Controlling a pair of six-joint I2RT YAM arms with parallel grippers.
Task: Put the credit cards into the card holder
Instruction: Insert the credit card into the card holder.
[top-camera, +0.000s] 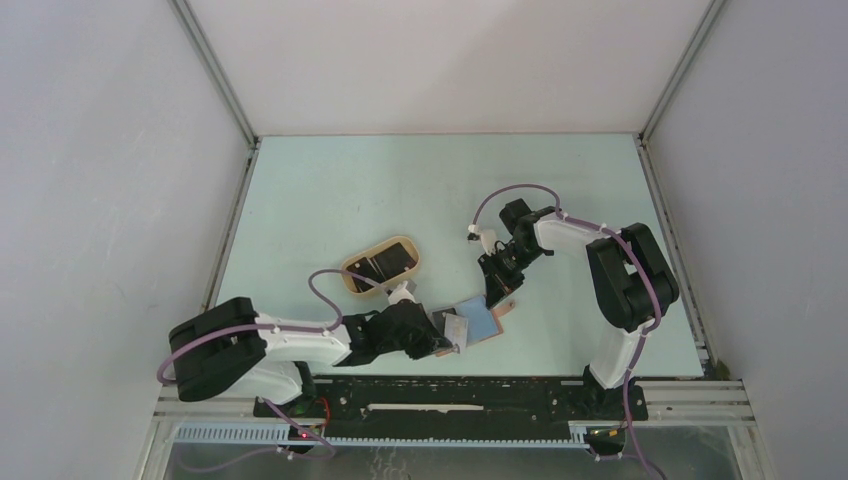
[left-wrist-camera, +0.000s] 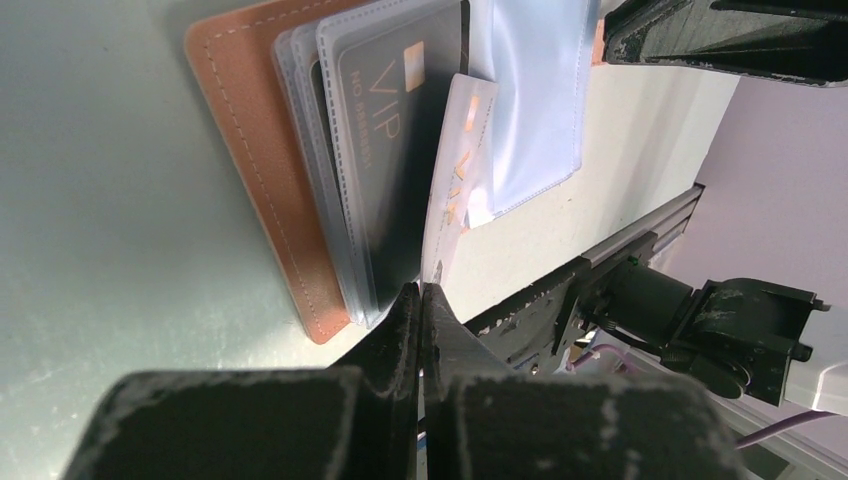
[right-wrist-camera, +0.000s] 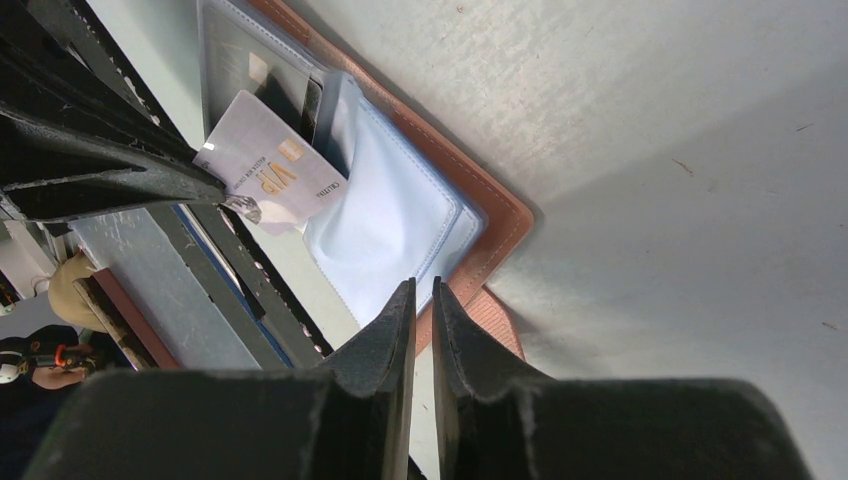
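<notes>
My left gripper (left-wrist-camera: 421, 290) clamps the pale card (left-wrist-camera: 458, 160), its length pointing right into the holder (left-wrist-camera: 245, 130); whether my right gripper (right-wrist-camera: 422, 285) grips anything is unclear.

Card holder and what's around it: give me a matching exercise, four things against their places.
Things:
1. white card
2. black card
3. tray
4. right gripper

Places:
A. at the holder's edge, by the blue pocket
B. pinched in the left gripper
C. tucked inside the holder
D. apart from the holder, dark cards in it

Pairs: 1-B, 2-C, 3-D, 4-A
</notes>
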